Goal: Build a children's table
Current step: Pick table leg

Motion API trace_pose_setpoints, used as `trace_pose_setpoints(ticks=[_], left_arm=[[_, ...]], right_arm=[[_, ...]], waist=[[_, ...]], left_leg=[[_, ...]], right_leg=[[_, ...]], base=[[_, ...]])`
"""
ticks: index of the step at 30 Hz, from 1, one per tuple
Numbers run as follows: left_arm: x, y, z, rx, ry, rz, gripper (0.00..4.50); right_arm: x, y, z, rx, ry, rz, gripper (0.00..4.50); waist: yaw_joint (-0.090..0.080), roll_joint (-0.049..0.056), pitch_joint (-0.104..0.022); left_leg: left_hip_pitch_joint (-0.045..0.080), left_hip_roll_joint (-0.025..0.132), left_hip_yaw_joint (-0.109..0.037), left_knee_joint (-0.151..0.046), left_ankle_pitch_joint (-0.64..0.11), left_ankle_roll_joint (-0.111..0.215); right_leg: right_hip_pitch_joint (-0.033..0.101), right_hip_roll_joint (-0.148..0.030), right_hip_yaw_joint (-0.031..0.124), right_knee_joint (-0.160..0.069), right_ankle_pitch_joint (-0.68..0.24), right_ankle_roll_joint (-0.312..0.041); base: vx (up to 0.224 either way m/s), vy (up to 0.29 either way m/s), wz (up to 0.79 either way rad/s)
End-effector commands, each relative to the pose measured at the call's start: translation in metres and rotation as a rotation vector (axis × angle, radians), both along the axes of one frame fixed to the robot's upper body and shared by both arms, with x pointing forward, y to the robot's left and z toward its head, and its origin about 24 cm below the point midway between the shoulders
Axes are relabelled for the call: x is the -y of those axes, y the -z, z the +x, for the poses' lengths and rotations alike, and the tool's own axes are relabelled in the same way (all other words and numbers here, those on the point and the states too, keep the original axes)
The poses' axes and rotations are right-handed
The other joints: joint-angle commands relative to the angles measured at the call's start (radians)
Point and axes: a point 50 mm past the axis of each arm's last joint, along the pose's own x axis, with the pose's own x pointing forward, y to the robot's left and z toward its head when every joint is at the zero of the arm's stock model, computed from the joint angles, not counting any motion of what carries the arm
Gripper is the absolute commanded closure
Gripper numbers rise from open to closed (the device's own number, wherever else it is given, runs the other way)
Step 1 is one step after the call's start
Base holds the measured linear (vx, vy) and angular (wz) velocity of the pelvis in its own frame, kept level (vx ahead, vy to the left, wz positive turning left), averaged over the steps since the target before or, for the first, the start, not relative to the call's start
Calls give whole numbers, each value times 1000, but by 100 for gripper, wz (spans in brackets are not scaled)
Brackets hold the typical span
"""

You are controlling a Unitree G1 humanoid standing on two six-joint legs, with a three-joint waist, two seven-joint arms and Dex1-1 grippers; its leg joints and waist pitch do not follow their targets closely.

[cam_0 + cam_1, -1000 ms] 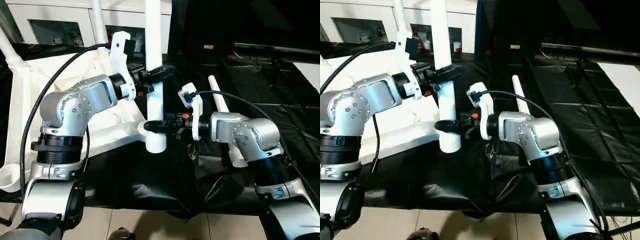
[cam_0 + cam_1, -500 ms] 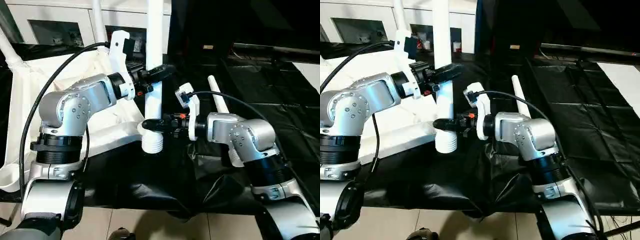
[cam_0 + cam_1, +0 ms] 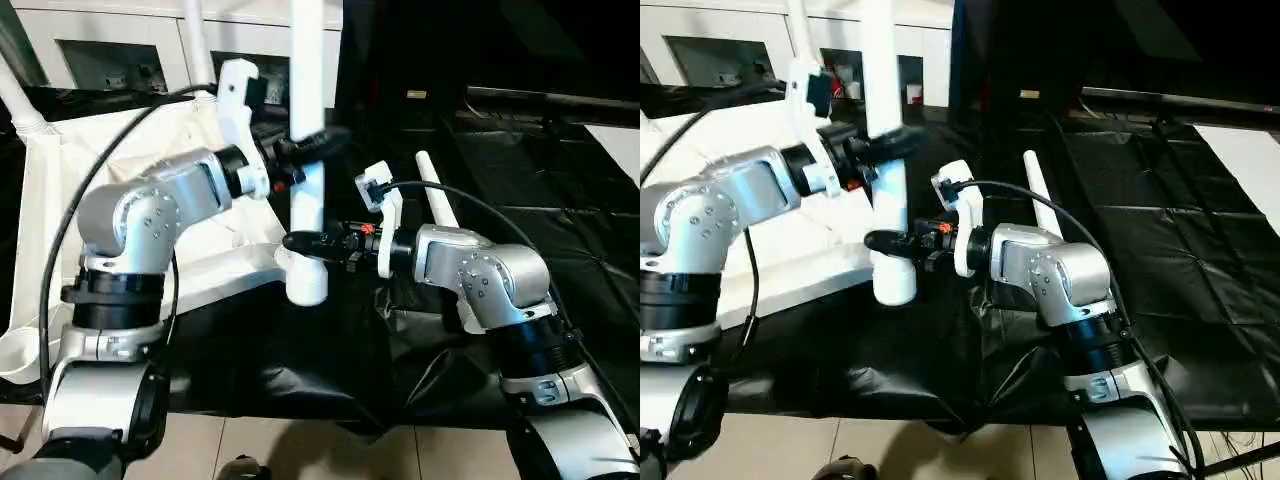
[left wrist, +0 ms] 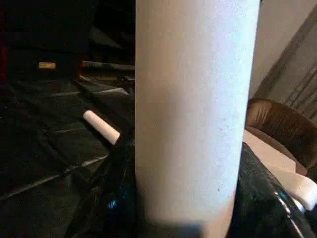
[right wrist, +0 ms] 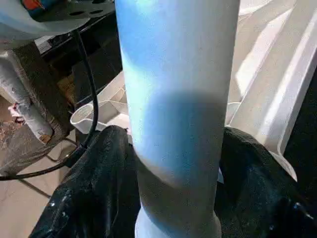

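The children's table lies upside down at the left, its white tabletop point(image 3: 215, 265) bearing two upright legs point(image 3: 195, 40) point(image 3: 18, 100). A third white leg point(image 3: 305, 60) stands upright at the tabletop's near corner. Whether its lower end sits in the socket I cannot tell. My left gripper point(image 3: 308, 145) is shut on this leg point(image 4: 193, 109) about halfway up. My right gripper point(image 3: 305, 243) reaches in from the right around the leg's point(image 5: 178, 99) lower part, just above its bottom end. Another leg point(image 3: 433, 185) lies loose on the black sheet behind my right arm.
A black sheet point(image 3: 500, 170) covers the work surface. A white glass-door cabinet point(image 3: 110, 50) stands at the back left. Tiled floor point(image 3: 300, 450) shows at the front edge. Cables run from both wrists.
The held leg and both grippers have shifted slightly left. My right gripper has also risen a little on the leg. The leg's ribbed bottom end now looks smooth.
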Motion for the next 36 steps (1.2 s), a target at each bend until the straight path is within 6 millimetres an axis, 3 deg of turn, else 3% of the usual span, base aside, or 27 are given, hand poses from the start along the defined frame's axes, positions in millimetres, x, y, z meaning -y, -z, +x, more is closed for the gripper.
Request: trace_pose_setpoints(ticks=[1, 19, 20, 29, 34, 35, 36], left_arm=[[2, -1, -2, 23, 17, 27, 270], [4, -3, -2, 35, 29, 10, 270], [4, -3, -2, 35, 30, 9, 270], [2, -4, -1, 34, 18, 3, 270], [1, -4, 0, 35, 11, 8, 270], [0, -3, 0, 34, 2, 16, 214], [-1, -2, 1, 16, -10, 5, 200]], right_arm=[[0, -8, 0, 47, -24, -5, 152], [-4, 3, -2, -3, -49, -27, 152], [-5, 2, -2, -7, -47, -22, 181], [-3, 4, -1, -21, -39, -20, 254], [-3, 4, -1, -20, -30, -15, 263], [-3, 4, 0, -17, -24, -10, 264], [-3, 4, 1, -13, -16, -7, 264]], waist=[[1, 13, -86], [0, 10, -85], [0, 11, -85], [0, 10, -86], [0, 12, -86], [0, 12, -86], [0, 14, -86]], left_leg=[[20, 52, -20, -58, -64, -30], [20, 53, -19, -58, -55, -25], [20, 53, -19, -58, -55, -24], [20, 52, -19, -57, -56, -22], [20, 53, -20, -58, -56, -23], [19, 52, -20, -57, -57, -24], [19, 52, -20, -58, -60, -25]], right_leg=[[59, -100, 59, -61, 69, -197], [57, -100, 59, -61, 52, -195], [57, -101, 59, -62, 53, -195], [58, -101, 59, -62, 55, -197], [58, -101, 59, -61, 60, -197], [58, -101, 59, -61, 58, -197], [58, -101, 59, -61, 57, -197]], base=[[0, 0, 0], [0, 0, 0], [0, 0, 0], [0, 0, 0], [0, 0, 0], [0, 0, 0], [0, 0, 0]])
